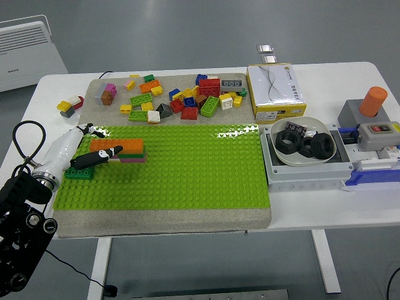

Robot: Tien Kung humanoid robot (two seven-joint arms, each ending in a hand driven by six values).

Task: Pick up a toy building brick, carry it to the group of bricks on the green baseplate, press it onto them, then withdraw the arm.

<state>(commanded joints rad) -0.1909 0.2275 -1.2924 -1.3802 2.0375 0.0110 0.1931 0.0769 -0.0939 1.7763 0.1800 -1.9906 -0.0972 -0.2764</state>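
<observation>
Left hand (94,156) looks released from the orange brick (119,145), seated on the stack at the green baseplate (187,169) left end, but the stack could get tugged loose if fingers catch it during withdrawal.

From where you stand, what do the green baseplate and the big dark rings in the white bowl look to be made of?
The green baseplate looks like glossy moulded plastic: bright, studded, with glare along its far edge. The dark rings look matte black, perhaps plastic or coated metal; the view cannot settle which. The white bowl looks smooth, plastic or ceramic.
</observation>
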